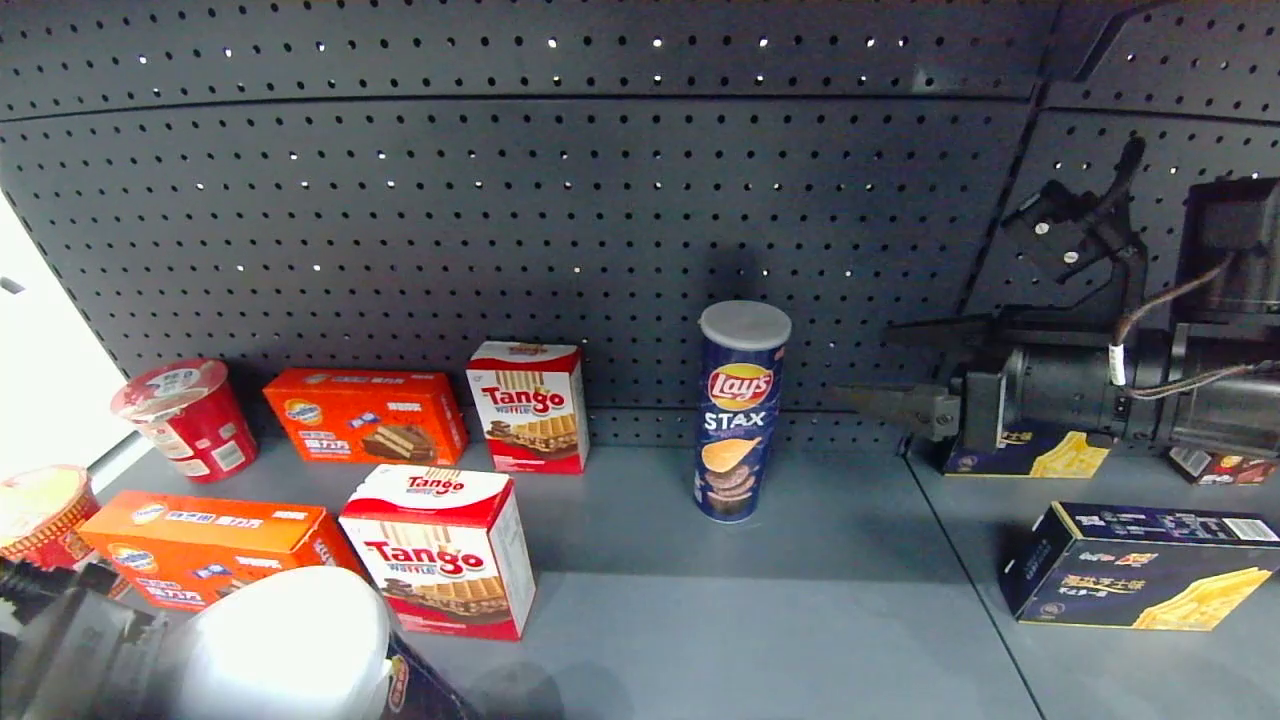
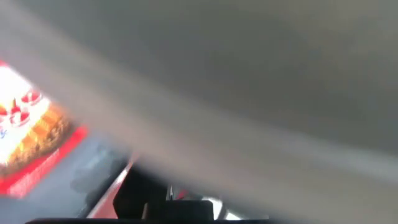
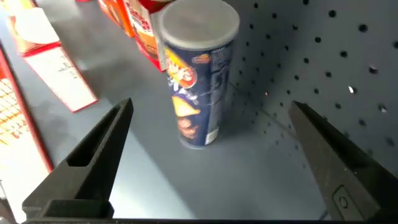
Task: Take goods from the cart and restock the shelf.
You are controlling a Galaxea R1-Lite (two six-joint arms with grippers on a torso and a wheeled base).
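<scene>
- Right gripper (image 3: 211, 104): jaws spread wide, empty, level with the blue chip can (image 1: 742, 415) and just to its right, not touching it.
- Blue chip can: upright on the grey shelf (image 1: 760, 610), grey lid on top, close to the perforated back panel (image 1: 500, 200), well apart from the boxes on either side.
- Left gripper (image 1: 55, 640): at the near left corner of the head view, beside a white-capped container (image 1: 290, 645) with a dark body; cannot tell whether clamped, together or apart.
- Left of the can: two red-and-white wafer boxes, one at the back (image 1: 528, 405) and one nearer the front (image 1: 445, 550).
- Further left: two orange boxes, back (image 1: 365, 415) and front (image 1: 205, 545).
- Near the shelf's left end: a red cup (image 1: 185, 420) tilted at the back, and a second cup (image 1: 40, 510) at the picture's edge.
- To the right: a dark blue box (image 1: 1140, 565) lying flat near the front, and another dark blue box (image 1: 1030, 455) behind it, partly under the right arm.
</scene>
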